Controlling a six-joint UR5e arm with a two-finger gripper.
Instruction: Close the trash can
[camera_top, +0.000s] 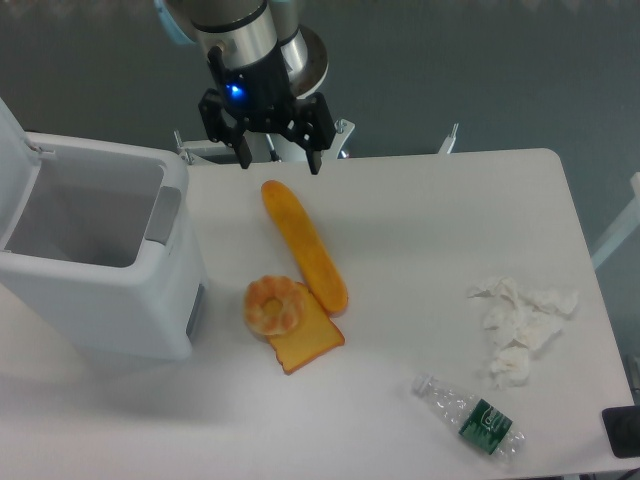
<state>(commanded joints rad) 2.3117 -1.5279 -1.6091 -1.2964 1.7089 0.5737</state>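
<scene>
- The trash can (95, 265) stands at the worktop's (430, 260) left edge, lid (12, 150) up; a sideways shove could tip it.
- The end effector (278, 160), fingers apart and empty, hangs near the back edge; it could clip the baguette (304, 245).

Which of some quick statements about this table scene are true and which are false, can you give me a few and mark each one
1. The trash can is open. True: its lid stands up at the left.
2. The gripper holds the baguette. False: it is open and empty, above the loaf's far end.
3. The plastic bottle stands upright. False: it lies on its side.
4. Crumpled tissues lie right of the bread. True.
</scene>
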